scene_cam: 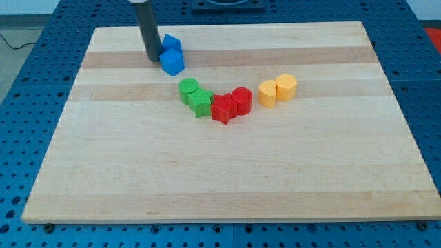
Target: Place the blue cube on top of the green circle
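We're over the wooden board, pale planks on a blue pegged table, and most of it is bare, with all the blocks gathered in the upper half.

No pincer on this arm, so nothing opens, closes or holds: just the dark rod, and my tip is down on the wood near the view's top left. It sits right against the left side of the blue cube, touching or as good as. A second blue block, shape hard to call, stands just behind the cube toward the view's top.

The target, the green circle, lies below and a little right of the cube, a short way off, with a green star-like block pressed against its lower right. Beyond that, a red star-like block and a red cylinder touch each other, and two yellow blocks stand further right.

Our judgement: from the left side, a push sends the cube right and past the circle. We'd want the tip round at the cube's upper-left corner, then a slow diagonal push down-right, centred so the cube doesn't spin off, stopping as it meets the circle and without dragging the second blue block along.
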`<action>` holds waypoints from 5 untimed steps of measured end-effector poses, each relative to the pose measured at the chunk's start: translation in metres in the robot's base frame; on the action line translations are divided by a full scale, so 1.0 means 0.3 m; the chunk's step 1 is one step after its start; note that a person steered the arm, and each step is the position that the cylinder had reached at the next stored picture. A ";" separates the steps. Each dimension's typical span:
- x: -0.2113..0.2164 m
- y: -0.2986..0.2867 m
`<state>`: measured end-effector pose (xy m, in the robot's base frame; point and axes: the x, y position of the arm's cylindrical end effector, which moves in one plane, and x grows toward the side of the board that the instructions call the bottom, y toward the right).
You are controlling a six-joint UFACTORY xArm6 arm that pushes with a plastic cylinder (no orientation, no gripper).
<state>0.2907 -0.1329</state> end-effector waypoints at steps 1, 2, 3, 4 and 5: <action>0.019 0.128; 0.043 0.205; 0.013 0.217; 0.013 0.224; 0.052 0.223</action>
